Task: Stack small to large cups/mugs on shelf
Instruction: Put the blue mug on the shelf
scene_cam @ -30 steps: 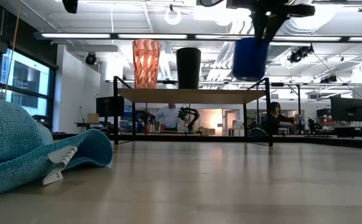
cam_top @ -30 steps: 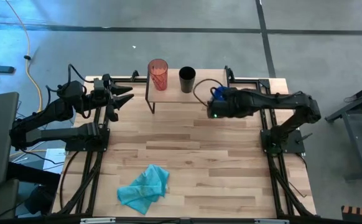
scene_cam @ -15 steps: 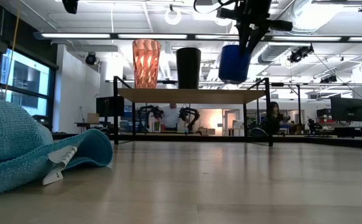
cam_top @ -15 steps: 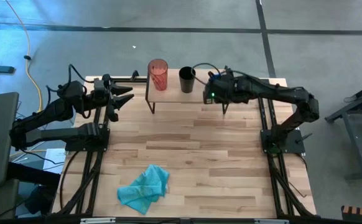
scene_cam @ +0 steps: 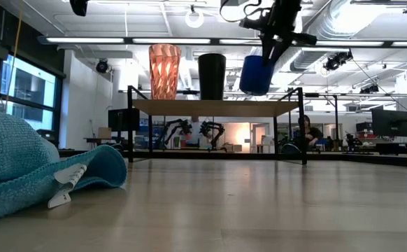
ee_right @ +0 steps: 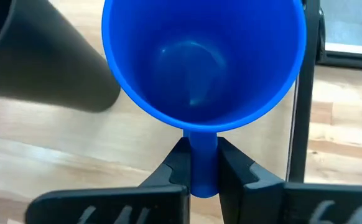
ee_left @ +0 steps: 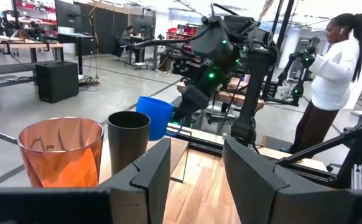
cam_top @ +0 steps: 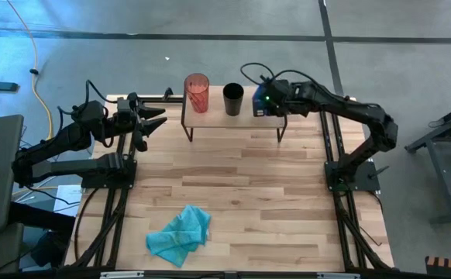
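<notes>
The red ribbed tumbler (cam_top: 197,93) and the black cup (cam_top: 233,98) stand upright on the light-wood shelf (cam_top: 210,120), the tumbler at its left end. In the low view the blue mug (scene_cam: 256,75) hangs tilted just above the shelf board (scene_cam: 214,106), right of the black cup (scene_cam: 212,75). My right gripper (cam_top: 266,101) is over the shelf's right part, shut on the mug. My left gripper (cam_top: 154,122) waits open, left of the shelf. The left wrist view shows tumbler (ee_left: 61,152), black cup (ee_left: 129,140) and mug (ee_left: 156,115) in a row. My right gripper (ee_right: 202,149) pinches the blue mug's handle (ee_right: 202,163) between its two fingers (ee_right: 175,165), one on each side. It comes from the table's right, slanting down. The mug (ee_right: 203,56) is lifted clear and tilted, mouth toward the wrist camera, close beside the black cup (ee_right: 38,68).
A crumpled teal cloth (cam_top: 180,235) lies on the tabletop near the near edge, left of centre. The shelf's black legs (cam_top: 280,133) stand at the far part of the table. A person (ee_left: 330,68) stands beyond the table's right side.
My right gripper has carried the blue mug toward the table's far edge and left, from in front of the shelf's right end to over the shelf, close beside the black cup. The tumbler and black cup have stayed in place.
</notes>
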You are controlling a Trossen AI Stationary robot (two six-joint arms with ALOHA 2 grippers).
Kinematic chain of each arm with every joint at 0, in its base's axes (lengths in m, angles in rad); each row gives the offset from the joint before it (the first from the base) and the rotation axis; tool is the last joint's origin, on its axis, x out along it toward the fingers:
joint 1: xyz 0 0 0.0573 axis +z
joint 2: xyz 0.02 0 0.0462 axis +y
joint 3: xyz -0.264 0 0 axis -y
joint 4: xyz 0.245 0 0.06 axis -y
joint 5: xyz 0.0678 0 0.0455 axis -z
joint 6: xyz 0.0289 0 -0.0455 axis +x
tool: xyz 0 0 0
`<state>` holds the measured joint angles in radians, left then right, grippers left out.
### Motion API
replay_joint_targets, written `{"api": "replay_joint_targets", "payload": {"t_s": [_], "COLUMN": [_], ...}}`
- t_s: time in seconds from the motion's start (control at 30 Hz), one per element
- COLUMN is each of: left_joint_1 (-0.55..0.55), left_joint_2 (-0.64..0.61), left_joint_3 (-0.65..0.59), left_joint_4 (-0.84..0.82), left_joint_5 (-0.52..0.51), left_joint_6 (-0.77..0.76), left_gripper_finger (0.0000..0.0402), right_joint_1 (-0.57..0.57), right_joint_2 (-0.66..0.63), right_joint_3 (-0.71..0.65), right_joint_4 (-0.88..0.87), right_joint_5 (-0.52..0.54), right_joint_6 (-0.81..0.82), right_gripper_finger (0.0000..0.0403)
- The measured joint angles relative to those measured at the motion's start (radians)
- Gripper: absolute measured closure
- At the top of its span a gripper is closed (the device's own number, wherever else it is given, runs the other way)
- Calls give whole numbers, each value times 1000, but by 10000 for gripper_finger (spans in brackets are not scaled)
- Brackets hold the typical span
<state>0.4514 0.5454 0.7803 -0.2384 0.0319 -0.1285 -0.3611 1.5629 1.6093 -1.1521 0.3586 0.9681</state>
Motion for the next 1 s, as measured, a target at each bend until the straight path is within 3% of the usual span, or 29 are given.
{"api": "replay_joint_targets", "payload": {"t_s": [0.27, 0.9, 1.0], "left_joint_1": [0, 0, 0], "left_joint_2": [0, -1, -1], "left_joint_3": [0, 0, 0], "left_joint_4": [-2, -5, -5], "left_joint_5": [-11, -18, -18], "left_joint_6": [-15, -11, -11], "left_gripper_finger": [263, 263, 263], "right_joint_1": [-46, -45, -45], "right_joint_2": [62, 84, 86], "right_joint_3": [0, 2, 46], "right_joint_4": [20, 13, -62], "right_joint_5": [-82, -125, -138], "right_joint_6": [-63, -61, -60], "right_gripper_finger": [386, 386, 386]}}
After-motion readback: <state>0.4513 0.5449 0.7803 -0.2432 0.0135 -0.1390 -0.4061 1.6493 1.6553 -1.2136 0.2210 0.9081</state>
